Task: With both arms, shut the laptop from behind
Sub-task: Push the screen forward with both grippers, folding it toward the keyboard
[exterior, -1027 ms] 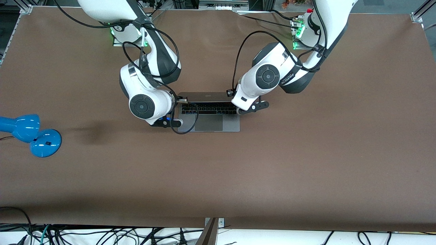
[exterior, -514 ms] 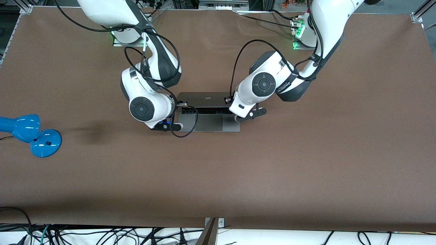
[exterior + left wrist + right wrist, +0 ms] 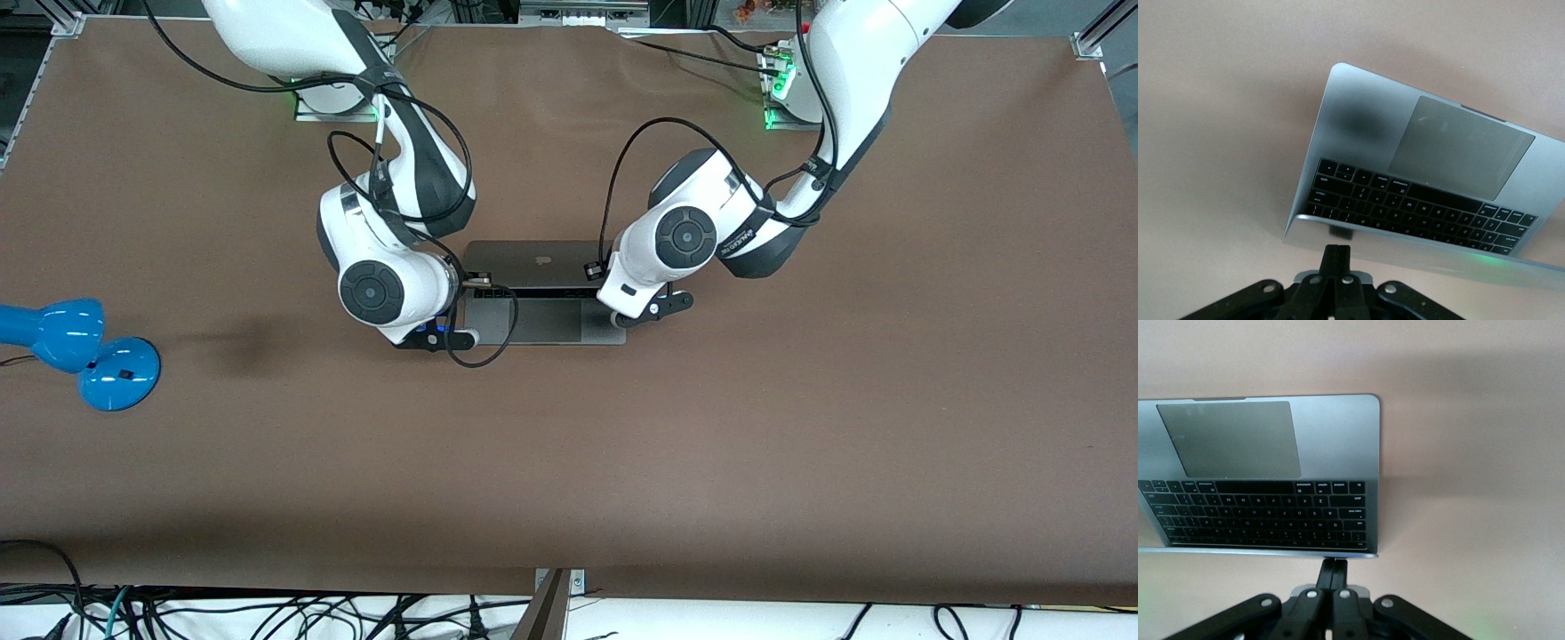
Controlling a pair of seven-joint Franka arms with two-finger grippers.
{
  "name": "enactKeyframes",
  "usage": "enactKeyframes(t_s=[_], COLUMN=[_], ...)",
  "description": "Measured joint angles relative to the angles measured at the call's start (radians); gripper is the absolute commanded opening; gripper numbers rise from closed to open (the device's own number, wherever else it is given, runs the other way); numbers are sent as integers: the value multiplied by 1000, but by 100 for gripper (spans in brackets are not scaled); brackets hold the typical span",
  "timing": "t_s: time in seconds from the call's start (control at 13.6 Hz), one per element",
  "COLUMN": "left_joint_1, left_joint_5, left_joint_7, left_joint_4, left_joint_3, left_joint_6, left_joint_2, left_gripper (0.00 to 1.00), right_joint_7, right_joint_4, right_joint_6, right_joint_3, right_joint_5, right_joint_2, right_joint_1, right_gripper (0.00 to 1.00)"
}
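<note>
Lid: tipped further down than a second ago, so from the front the slim space-grey metal laptop (image 3: 544, 292) now shows only a sliver of black keyboard, where nearly all of it showed before
Arms: both wrists have slid nearer the front camera along with the lid
Laptop: sits mid-table between the two arm bases, base flat on the brown table (image 3: 800, 444), trackpad edge nearest the front camera, dark logo on the lid facing up
Left gripper (image 3: 1336, 255): fingers pinched together, holding nothing, tips pressed on the lid's top edge at the left arm's end
Right gripper (image 3: 1333, 570): same deal, fingers closed and empty, tips on the lid edge at the right arm's corner
Blue desk lamp (image 3: 76, 351): at the right arm's end of the table, well apart from the laptop
</note>
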Motion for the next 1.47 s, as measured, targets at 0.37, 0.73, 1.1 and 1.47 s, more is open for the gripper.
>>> enactKeyframes(t_s=[0.37, 0.73, 1.1, 1.47], left_joint_1=[-3, -12, -20, -57], left_joint_5=[0, 24, 33, 33], left_joint_7=[0, -1, -1, -1], left_joint_4=[5, 12, 19, 22], left_joint_3=[13, 25, 38, 79], left_joint_6=[0, 17, 33, 54], left_joint_2=[9, 29, 52, 65], left_gripper=[0, 0, 0, 0], right_joint_7=[-22, -24, -39, -54], right_joint_4=[7, 7, 7, 8], right_joint_6=[27, 56, 104, 123], right_joint_3=[-4, -5, -5, -6], right_joint_5=[0, 0, -1, -1], right_joint_2=[20, 36, 59, 73], right_joint_1=[0, -1, -1, -3], right_gripper=[0, 0, 0, 0])
